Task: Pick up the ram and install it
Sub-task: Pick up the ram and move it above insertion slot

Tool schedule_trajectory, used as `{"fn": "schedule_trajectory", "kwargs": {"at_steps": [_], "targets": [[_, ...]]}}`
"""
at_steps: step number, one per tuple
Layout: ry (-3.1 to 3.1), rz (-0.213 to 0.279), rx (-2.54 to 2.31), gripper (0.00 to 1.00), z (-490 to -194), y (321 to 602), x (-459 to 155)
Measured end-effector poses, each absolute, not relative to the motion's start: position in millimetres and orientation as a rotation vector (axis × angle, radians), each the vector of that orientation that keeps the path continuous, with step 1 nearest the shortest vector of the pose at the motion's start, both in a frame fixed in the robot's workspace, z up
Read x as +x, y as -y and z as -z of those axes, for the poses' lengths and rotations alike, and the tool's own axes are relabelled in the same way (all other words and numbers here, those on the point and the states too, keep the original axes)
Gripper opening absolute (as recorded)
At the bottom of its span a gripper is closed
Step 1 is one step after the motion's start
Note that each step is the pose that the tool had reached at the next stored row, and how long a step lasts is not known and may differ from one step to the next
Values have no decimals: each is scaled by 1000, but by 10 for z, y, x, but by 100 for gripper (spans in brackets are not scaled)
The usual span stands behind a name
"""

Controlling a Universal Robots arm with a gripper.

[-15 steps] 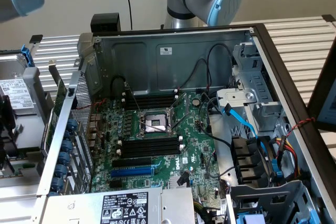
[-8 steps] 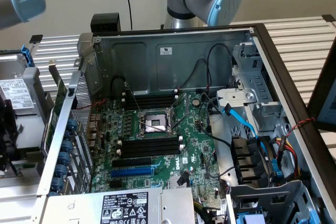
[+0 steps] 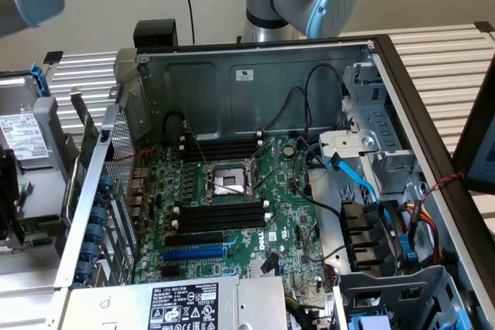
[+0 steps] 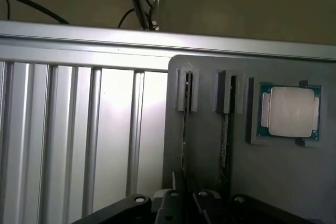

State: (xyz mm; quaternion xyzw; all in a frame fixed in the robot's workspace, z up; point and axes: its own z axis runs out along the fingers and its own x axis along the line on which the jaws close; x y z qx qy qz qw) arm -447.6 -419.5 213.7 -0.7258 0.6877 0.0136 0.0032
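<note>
In the wrist view, a ram stands on edge in a slot of a grey holder block, seen as a thin dark strip. A second stick stands in the neighbouring slot. My gripper sits over the near end of the first ram, its dark fingers drawn close on either side of it. In the exterior view, the open computer case shows the motherboard with black memory slots that stand bare, and a second bank beyond the processor socket.
A processor chip lies in a pocket of the grey holder. Ribbed metal table surface lies beside the holder. Inside the case are a blue expansion slot, loose black cables, blue data cables, drive cages and the power supply.
</note>
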Motion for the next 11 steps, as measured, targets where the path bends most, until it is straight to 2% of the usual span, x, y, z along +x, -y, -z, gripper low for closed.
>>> {"fn": "schedule_trajectory", "kwargs": {"at_steps": [11], "targets": [[-2158,-46,-2277,13,-2638,4305,-4479]]}}
